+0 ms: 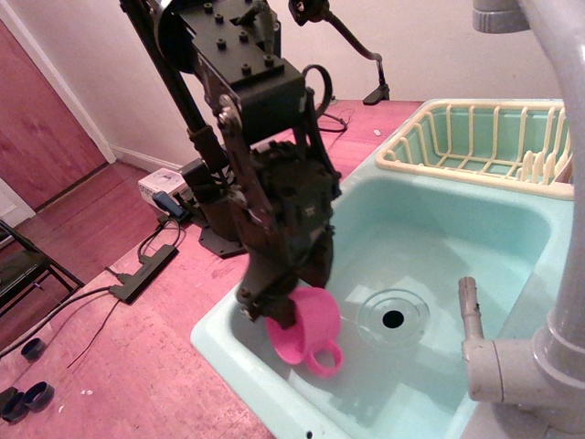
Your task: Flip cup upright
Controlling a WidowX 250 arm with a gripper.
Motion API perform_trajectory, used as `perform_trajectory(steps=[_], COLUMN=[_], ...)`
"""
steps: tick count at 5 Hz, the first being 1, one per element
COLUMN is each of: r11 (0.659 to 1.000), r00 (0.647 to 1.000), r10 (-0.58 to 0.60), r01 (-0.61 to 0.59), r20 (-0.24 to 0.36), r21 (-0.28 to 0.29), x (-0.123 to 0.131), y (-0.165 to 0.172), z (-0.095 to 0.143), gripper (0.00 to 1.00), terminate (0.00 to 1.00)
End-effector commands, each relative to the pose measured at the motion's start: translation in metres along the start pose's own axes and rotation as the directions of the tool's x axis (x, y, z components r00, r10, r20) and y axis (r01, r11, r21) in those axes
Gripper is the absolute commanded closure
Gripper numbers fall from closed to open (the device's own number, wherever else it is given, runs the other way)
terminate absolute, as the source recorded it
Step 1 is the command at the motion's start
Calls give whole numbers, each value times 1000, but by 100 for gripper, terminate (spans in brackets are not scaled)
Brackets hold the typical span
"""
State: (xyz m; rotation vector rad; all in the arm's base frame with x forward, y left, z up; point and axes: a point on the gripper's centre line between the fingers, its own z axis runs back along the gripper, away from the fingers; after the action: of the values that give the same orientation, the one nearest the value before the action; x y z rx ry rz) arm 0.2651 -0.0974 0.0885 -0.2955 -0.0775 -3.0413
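On the far left there is a brown wooden door, and down in the corner some small dark round things lie on the pink tabletop. A black power strip sits on that tabletop with cords running from it, and a little white box is near the wall behind it. Next comes my black base, standing on the tabletop just beside the sink. My arm goes up from there, bends over at the top, and reaches down toward the near left corner of the light green sink. My gripper points down and hangs just over the sink's left edge. My fingers are closed on the rim of the pink cup, with one finger outside the cup. I cannot see the other finger well. The cup lies on its side, with its open top facing left, and its loop handle sticks out low at the front. I cannot tell if the cup touches the sink bottom. To the right of the cup is the round drain with a dark hole in the middle. Nothing sits between the cup and the drain. At the back right, a cream dish rack rests on the counter beside the sink. On the far right a big gray faucet stands close to the camera and hides part of the sink.
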Motion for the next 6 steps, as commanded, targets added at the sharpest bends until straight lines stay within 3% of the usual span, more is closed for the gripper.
perform_trajectory(steps=[1, 2, 3, 4, 5, 6], r11=[991, 980, 976, 970, 982, 991], r00=[985, 967, 956, 940, 949, 966], r10=[131, 182, 194, 221, 177, 132], r01=[-126, -163, -166, -185, -152, -124], r20=[-116, -179, -218, -261, -260, -223], r21=[49, 114, 139, 157, 114, 48], x=[-34, -53, -70, -73, -70, -59], y=[4, 11, 10, 4, -9, -18], z=[6, 9, 20, 33, 57, 82], gripper=[100, 100, 0, 0, 0, 0], terminate=[0, 0, 0, 0, 0, 0])
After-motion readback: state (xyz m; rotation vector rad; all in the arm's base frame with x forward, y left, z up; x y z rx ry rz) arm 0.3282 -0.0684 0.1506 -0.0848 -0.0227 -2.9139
